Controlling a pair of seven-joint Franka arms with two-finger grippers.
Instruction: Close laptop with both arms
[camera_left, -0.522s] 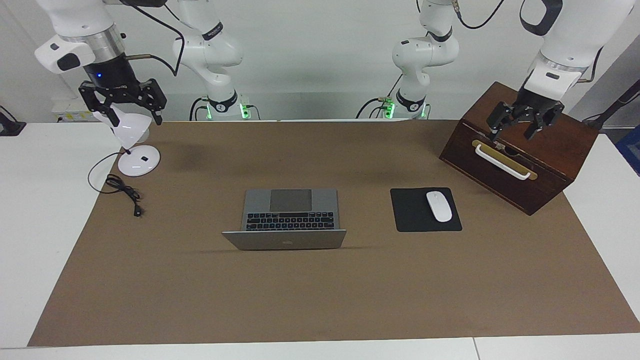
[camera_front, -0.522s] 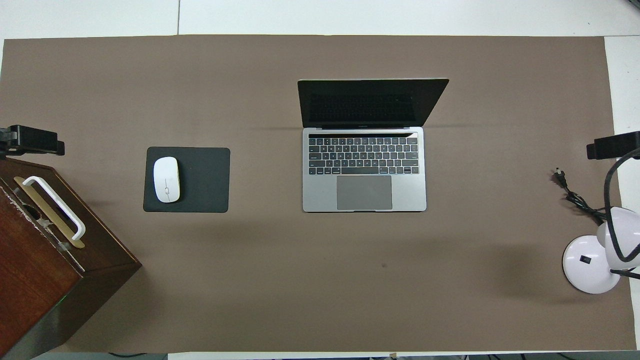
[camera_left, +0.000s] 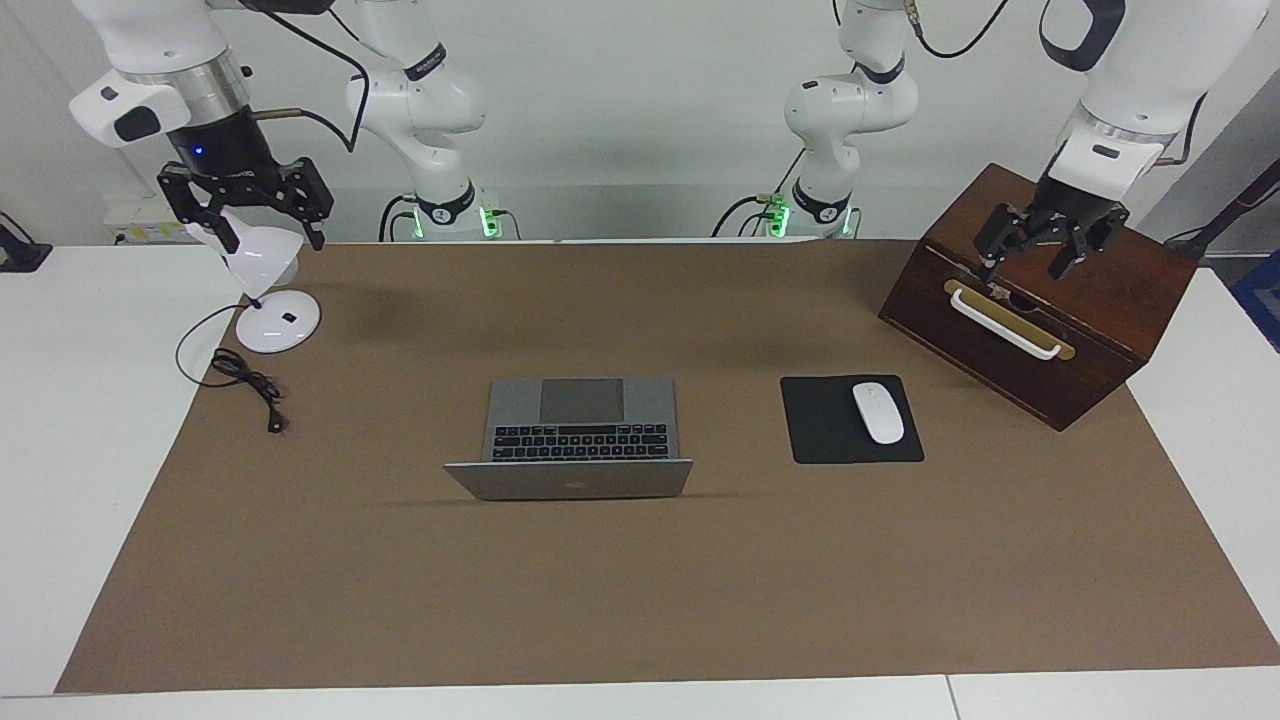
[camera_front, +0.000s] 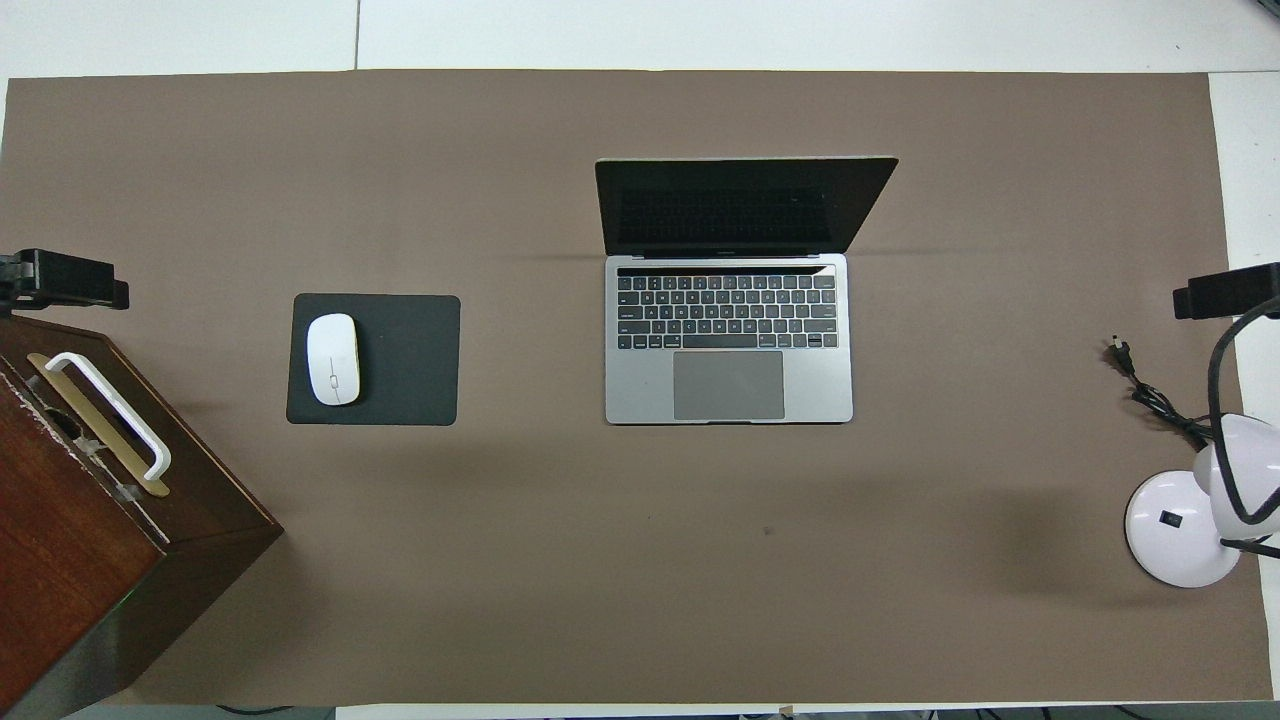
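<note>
The laptop (camera_left: 570, 440) sat open near the middle of the brown mat (camera_left: 640, 600), well apart from both grippers. It was thin and silver-grey. Its black keys and big grey trackpad faced up. The trackpad end pointed toward the robots. The lid stood up and leaned back, away from the robots. A small dark logo showed on the outside of the lid. The screen (camera_front: 745, 205) was dark.

The right gripper (camera_left: 248, 212) hung in the air over the white desk lamp (camera_left: 270, 290), at the right arm's end of the table. Its fingers were spread apart and held nothing. The laptop lay well off to one side of it, toward the middle of the table.

The left gripper (camera_left: 1045, 245) hung over the top of the brown wooden box (camera_left: 1040, 330), at the left arm's end of the table. Its fingers were spread apart too, and it gripped nothing. The box's white handle (camera_left: 1000, 322) was just under it.

A white mouse (camera_left: 878, 412) lay on a black mouse pad (camera_left: 825, 440), between the laptop and the wooden box. The lamp's black cord (camera_left: 245, 380) lay curled on the mat near the lamp's round base.
</note>
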